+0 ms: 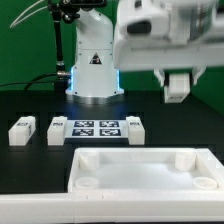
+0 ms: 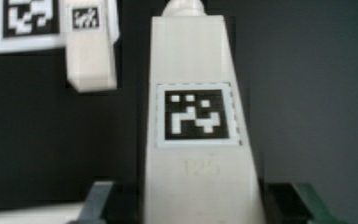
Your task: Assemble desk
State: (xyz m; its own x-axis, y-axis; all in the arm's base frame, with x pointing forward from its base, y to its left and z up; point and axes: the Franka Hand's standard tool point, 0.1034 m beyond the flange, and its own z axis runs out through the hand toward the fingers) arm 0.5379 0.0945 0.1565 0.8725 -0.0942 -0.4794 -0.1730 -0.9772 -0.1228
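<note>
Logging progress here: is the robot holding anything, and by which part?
Yes, a white desk leg, clamped between the jaws by its two sides near one end.

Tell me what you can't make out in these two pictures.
Exterior view: the gripper is blurred, so what it holds is unclear there.
Exterior view: the white strip in front of the desk top is cut off by the frame's lower edge.
Wrist view: the held leg hides much behind it; its gripped end runs out of frame.
Wrist view: the marker board is cropped at a corner.
</note>
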